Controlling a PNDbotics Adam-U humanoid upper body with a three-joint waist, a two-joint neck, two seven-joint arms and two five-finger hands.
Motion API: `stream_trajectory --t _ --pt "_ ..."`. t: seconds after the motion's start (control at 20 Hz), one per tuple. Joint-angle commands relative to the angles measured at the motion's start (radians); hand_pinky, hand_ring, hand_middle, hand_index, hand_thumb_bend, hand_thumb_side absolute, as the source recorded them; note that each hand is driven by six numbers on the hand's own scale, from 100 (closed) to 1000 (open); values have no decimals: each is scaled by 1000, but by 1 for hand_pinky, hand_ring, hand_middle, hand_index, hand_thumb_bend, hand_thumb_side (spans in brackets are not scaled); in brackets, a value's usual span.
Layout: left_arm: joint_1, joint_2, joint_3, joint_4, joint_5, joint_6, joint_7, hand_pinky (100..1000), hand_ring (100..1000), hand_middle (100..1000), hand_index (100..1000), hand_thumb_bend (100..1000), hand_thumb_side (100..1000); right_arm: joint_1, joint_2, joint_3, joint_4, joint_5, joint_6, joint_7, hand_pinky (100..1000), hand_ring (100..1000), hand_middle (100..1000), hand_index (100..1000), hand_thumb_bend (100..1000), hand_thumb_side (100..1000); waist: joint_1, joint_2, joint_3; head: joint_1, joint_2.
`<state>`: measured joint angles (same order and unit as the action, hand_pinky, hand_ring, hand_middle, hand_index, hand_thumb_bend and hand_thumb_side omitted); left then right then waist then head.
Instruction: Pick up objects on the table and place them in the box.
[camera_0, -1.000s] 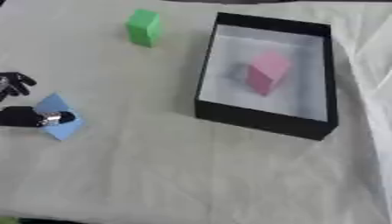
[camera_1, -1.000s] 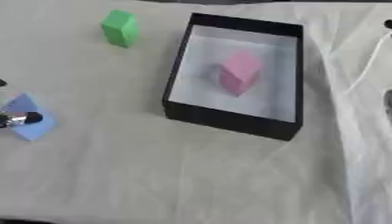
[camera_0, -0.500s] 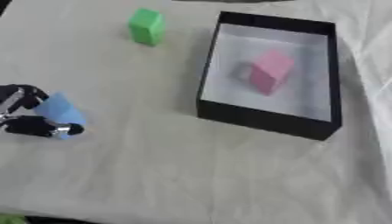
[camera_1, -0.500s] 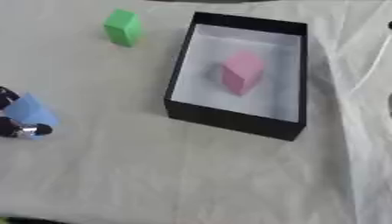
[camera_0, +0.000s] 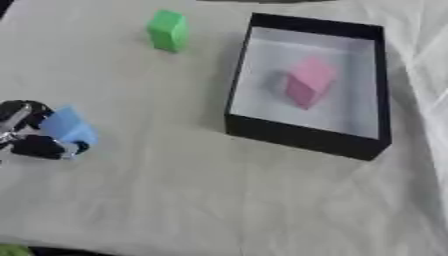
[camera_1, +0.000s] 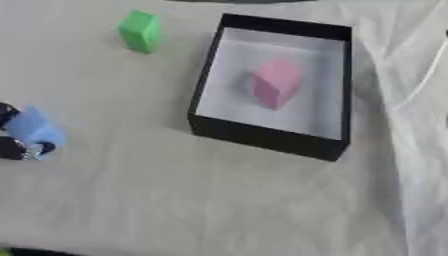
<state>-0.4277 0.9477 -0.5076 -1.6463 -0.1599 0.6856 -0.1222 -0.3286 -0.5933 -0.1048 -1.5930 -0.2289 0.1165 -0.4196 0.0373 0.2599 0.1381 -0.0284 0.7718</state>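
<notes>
A light blue block (camera_0: 66, 126) sits at the left of the cloth-covered table, with my left hand (camera_0: 31, 134) curled round it from the left side. A green block (camera_0: 167, 30) stands alone at the far left. The black box (camera_0: 308, 138) with a white floor lies right of centre, and a pink block (camera_0: 307, 81) rests inside it. My right hand shows in neither view.
The table is covered with a wrinkled cream cloth (camera_0: 219, 200). A fold of the cloth rises at the right edge (camera_1: 420, 100). A small green patch (camera_0: 12, 250) shows at the lower left corner.
The blue block has barely moved in my left hand's grasp. The whole picture has also shifted a little, so the head has moved.
</notes>
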Motion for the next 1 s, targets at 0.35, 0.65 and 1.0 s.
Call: stream_trajectory --t 0.35,0.65,1.0 --pt "-6 59 46 -110 7 -34 7 843 717 508 549 257 111 -5 -23 -15 -12 0 -5 4 921 814 853 876 100 962 10 -2 6 -5 -2" --pt "-96 143 148 -336 30 -69 22 832 699 495 521 207 100 -5 -33 -18 -16 -4 -11 3 922 814 853 876 100 953 8 -13 13 -42 -2" --pt "-303 102 189 -354 47 -174 -17 811 690 491 513 211 100 -6 -44 -15 -15 -7 -12 5 921 814 853 876 100 946 9 -29 17 -73 -2"
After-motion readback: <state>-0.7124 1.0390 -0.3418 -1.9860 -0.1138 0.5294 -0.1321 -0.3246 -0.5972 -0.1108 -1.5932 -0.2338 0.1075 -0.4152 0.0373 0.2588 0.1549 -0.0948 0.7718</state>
